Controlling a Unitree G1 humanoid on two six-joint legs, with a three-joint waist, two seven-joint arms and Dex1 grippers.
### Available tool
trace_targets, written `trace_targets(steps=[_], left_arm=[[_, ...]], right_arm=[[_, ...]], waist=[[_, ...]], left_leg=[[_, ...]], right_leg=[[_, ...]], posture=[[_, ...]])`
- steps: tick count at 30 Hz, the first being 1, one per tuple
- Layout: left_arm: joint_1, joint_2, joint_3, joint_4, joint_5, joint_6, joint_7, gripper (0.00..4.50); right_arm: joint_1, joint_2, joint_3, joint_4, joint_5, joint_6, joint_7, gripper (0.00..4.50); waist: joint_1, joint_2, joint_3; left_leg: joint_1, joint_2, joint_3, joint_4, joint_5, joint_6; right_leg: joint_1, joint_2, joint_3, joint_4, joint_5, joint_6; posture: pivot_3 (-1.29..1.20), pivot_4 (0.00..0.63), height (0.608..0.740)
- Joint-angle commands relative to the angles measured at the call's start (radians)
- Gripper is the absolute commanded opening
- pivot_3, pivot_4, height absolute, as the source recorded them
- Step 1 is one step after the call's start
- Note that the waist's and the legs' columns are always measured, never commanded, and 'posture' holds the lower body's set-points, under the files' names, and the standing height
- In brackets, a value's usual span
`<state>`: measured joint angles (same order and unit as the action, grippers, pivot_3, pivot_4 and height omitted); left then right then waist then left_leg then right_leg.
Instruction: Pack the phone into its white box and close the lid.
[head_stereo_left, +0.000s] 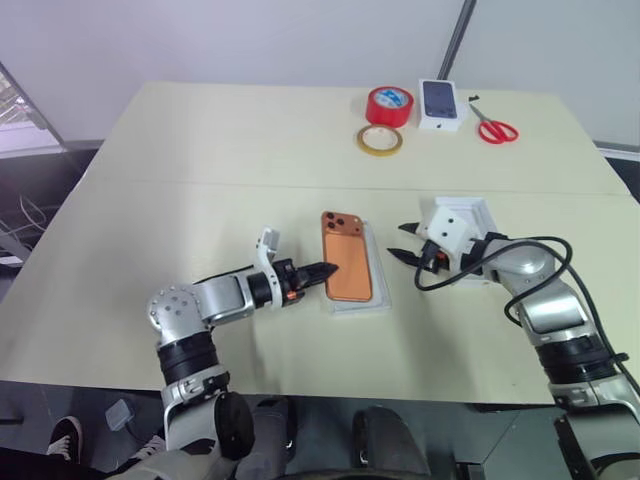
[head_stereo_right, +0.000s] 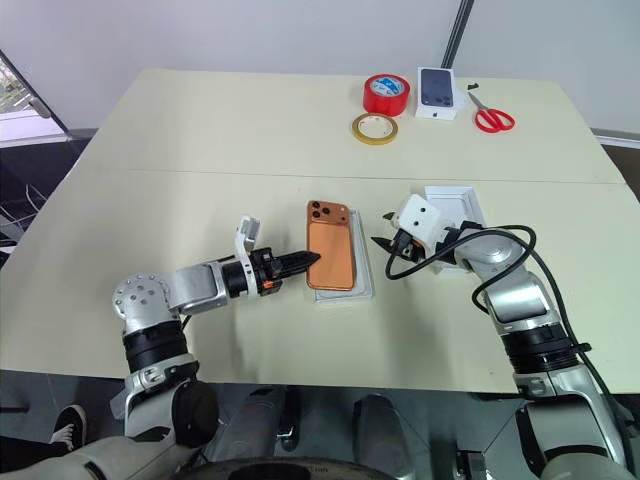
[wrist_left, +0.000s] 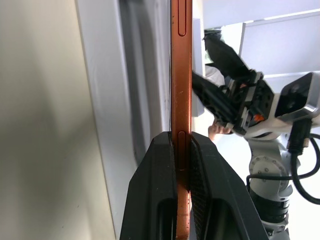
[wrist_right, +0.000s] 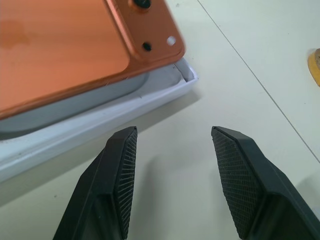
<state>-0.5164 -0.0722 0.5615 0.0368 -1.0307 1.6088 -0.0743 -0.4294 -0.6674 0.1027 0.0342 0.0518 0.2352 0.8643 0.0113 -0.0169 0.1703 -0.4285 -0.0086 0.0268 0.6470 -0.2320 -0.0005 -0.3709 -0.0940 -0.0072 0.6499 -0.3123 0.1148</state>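
Note:
The orange phone (head_stereo_left: 346, 258) lies back up over the shallow white box (head_stereo_left: 378, 285) at mid-table, camera bump at the far end. My left gripper (head_stereo_left: 322, 271) is shut on the phone's left long edge; the left wrist view shows both fingers (wrist_left: 155, 170) clamped on the thin orange side (wrist_left: 181, 75). In the right wrist view the phone (wrist_right: 60, 45) sits tilted, its right edge raised above the box floor (wrist_right: 125, 105). My right gripper (head_stereo_left: 403, 243) stands open just right of the box, holding nothing. The lid (head_stereo_right: 455, 200) lies behind it, partly hidden by the wrist.
At the table's far side stand a red tape roll (head_stereo_left: 389, 105), a yellow tape ring (head_stereo_left: 379, 139), a small white box with a phone picture (head_stereo_left: 442, 103) and red scissors (head_stereo_left: 495, 128). A black cable (head_stereo_left: 520, 245) loops off my right forearm.

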Motion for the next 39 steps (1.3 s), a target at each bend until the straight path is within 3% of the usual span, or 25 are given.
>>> trace_targets(steps=[1,5,6,10,17,19,25,29,32,34,35,39], left_arm=[[-0.005,-0.013,-0.031,-0.031,-0.018,0.006,-0.007,0.04],[-0.004,-0.016,-0.031,-0.030,-0.019,0.006,-0.006,0.04],[-0.010,-0.018,-0.026,-0.026,-0.019,0.005,-0.005,0.91],[-0.020,-0.005,-0.035,-0.033,-0.020,0.006,-0.001,2.51],[-0.025,0.032,-0.060,-0.055,-0.061,0.006,0.010,2.51],[-0.022,0.105,-0.137,-0.114,-0.071,0.006,0.002,2.51],[-0.050,0.250,-0.198,-0.162,-0.003,-0.019,-0.020,2.51],[-0.031,0.368,-0.336,-0.253,0.062,-0.134,-0.116,2.51],[0.010,0.512,-0.561,-0.281,0.284,-0.363,-0.187,1.29],[0.019,0.511,-0.587,-0.248,0.333,-0.446,-0.202,0.17],[0.016,0.504,-0.594,-0.232,0.345,-0.478,-0.219,0.00],[0.005,0.515,-0.726,-0.179,0.469,-0.587,-0.285,0.00]], right_arm=[[-0.003,-0.011,-0.020,-0.013,0.002,-0.018,-0.003,2.50],[-0.004,-0.008,-0.018,-0.014,0.000,-0.017,-0.004,2.50],[-0.005,-0.007,-0.017,-0.015,0.000,-0.017,-0.005,2.50],[-0.004,-0.001,-0.014,-0.020,0.000,-0.013,-0.006,2.50],[-0.005,0.003,-0.012,-0.019,0.001,-0.013,-0.007,2.50],[-0.008,0.011,-0.008,-0.021,0.001,-0.010,-0.009,2.50],[-0.008,0.020,-0.006,-0.023,-0.002,-0.009,-0.011,2.50],[-0.010,0.012,-0.011,-0.012,0.000,-0.006,-0.005,2.50],[-0.016,0.011,-0.020,0.000,0.008,0.005,-0.004,1.69],[-0.010,0.001,-0.013,0.011,-0.005,-0.013,0.001,0.59],[-0.005,-0.005,-0.008,0.016,-0.012,-0.023,0.004,0.13],[0.009,-0.001,0.007,0.021,-0.030,-0.040,-0.002,0.05]], waist=[[0.000,0.000,0.000],[0.001,0.000,0.000],[0.001,0.000,0.000],[0.001,0.000,0.000],[0.000,0.000,0.000],[-0.001,0.000,0.000],[-0.001,0.000,0.000],[-0.001,0.001,0.000],[-0.001,0.001,0.000],[-0.002,0.002,0.000],[-0.001,0.001,0.000],[0.001,0.001,0.000]], left_leg=[[0.000,0.000,0.000,0.000,0.000,0.000],[0.000,0.000,0.000,0.000,0.000,0.000],[0.000,0.000,0.000,0.000,0.000,0.000],[0.000,0.000,0.000,0.000,0.000,0.000],[0.001,0.000,0.000,0.000,0.000,0.000],[0.001,0.000,0.000,0.000,0.000,0.000],[0.001,0.000,0.000,0.000,0.000,-0.001],[0.001,0.000,0.000,-0.001,0.000,-0.001],[0.001,0.000,0.000,-0.001,0.000,-0.001],[0.001,0.000,0.001,-0.002,0.000,-0.001],[0.001,0.000,0.001,-0.003,0.000,-0.001],[0.001,0.000,0.001,-0.003,0.000,0.000]], right_leg=[[0.000,0.000,0.000,0.000,0.000,0.000],[0.000,0.000,0.000,0.000,0.000,0.000],[0.000,0.000,0.000,0.000,0.000,0.000],[0.001,0.000,0.000,0.000,0.000,0.000],[0.001,0.000,0.000,0.000,0.000,0.000],[0.001,0.000,0.000,0.000,0.000,0.000],[0.000,0.000,0.001,0.000,0.000,0.000],[0.000,0.000,0.001,0.000,0.000,0.000],[0.001,-0.001,0.001,-0.001,0.000,0.000],[0.000,-0.001,0.002,-0.001,0.000,-0.001],[0.000,-0.001,0.002,-0.001,0.000,-0.001],[-0.001,-0.002,0.002,-0.001,0.000,-0.001]], posture=[[0.00,0.150,0.728],[0.00,0.150,0.728],[0.00,0.150,0.728],[0.00,0.150,0.728],[0.00,0.150,0.728],[0.00,0.150,0.728],[0.00,0.150,0.728],[0.00,0.150,0.728],[0.00,0.150,0.728],[0.00,0.150,0.728],[0.00,0.150,0.728],[0.00,0.150,0.728]])
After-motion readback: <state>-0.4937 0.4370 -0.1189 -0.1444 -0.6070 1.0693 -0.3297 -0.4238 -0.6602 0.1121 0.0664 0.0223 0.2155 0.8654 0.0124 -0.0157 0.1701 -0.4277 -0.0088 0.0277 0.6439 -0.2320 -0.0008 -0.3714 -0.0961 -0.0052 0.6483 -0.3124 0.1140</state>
